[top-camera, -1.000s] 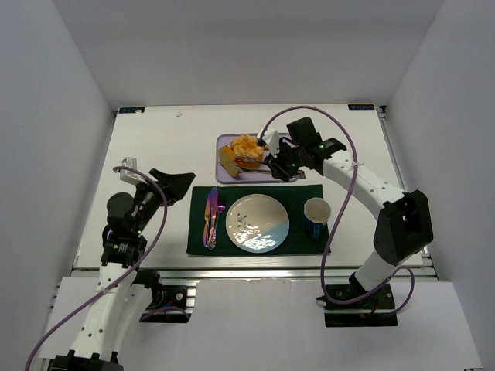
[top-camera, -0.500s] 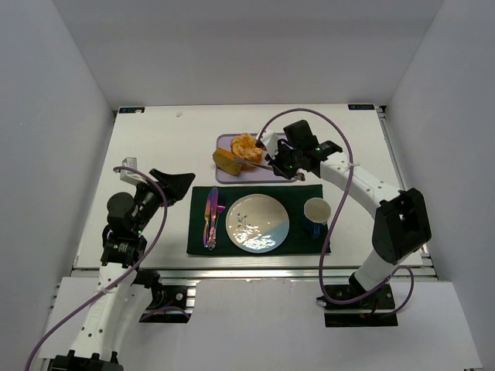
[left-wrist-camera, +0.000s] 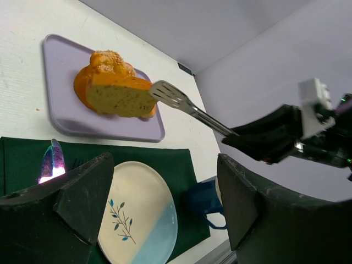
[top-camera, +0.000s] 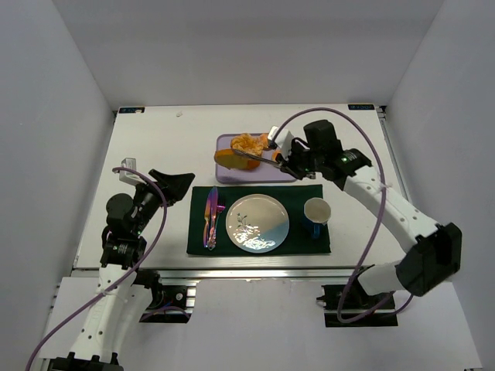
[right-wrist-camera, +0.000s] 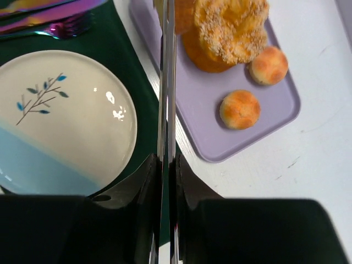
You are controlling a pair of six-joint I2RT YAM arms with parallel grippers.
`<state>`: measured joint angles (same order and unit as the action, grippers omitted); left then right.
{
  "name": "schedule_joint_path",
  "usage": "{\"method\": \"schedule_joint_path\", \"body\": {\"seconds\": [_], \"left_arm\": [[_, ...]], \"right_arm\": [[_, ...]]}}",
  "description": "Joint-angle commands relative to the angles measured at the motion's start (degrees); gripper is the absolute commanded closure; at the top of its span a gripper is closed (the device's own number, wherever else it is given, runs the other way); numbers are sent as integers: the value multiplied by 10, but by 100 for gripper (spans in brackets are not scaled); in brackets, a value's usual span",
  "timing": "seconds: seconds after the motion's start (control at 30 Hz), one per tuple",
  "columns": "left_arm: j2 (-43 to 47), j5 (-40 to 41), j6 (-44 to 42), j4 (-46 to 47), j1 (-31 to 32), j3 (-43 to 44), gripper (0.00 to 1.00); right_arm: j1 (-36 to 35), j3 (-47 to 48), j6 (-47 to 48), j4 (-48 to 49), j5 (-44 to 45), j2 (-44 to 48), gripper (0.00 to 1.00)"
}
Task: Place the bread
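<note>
One pair of tongs (left-wrist-camera: 181,102), clamped narrowly in my right gripper (top-camera: 283,156), is pinching the bread (left-wrist-camera: 118,99) at the tray's (left-wrist-camera: 63,66) left end; I'm judging pickup underway, next needing a carry near to the plate (top-camera: 267,228).

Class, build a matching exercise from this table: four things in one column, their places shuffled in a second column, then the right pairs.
Things
1. plate
2. mug
3. cutlery
4. two small buns

Places
a. on the lavender tray
b. left end of the green placemat
c. middle of the placemat
d. right end of the placemat

Pairs: 1-c, 2-d, 3-b, 4-a
</note>
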<state>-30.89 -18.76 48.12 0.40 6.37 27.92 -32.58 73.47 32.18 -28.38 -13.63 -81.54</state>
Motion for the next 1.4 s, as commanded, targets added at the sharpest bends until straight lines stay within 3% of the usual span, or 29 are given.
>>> {"method": "schedule_joint_path", "body": {"seconds": [0.0, 0.37, 0.73, 1.0, 1.13, 1.17, 1.27, 1.37], "left_arm": [[5, 4, 3, -1, 0, 6, 15], [2, 0, 2, 2, 0, 4, 15], [1, -5, 5, 3, 0, 0, 15], [-4, -12, 5, 7, 0, -1, 15], [-12, -13, 4, 10, 0, 3, 15], [-13, -13, 4, 11, 0, 3, 15], [-14, -13, 4, 11, 0, 4, 15], [-12, -14, 4, 10, 0, 2, 15]], "right_arm": [[4, -17, 50, -18, -53, 52, 100], [6, -64, 147, -153, -114, 167, 100], [6, -90, 173, -257, -120, 234, 100], [6, -135, 174, -257, -105, 254, 99], [6, -150, 153, -230, -80, 248, 85], [6, -155, 142, -213, -73, 248, 76], [6, -163, 126, -181, -64, 252, 62], [6, -168, 107, -161, -54, 253, 61]]}}
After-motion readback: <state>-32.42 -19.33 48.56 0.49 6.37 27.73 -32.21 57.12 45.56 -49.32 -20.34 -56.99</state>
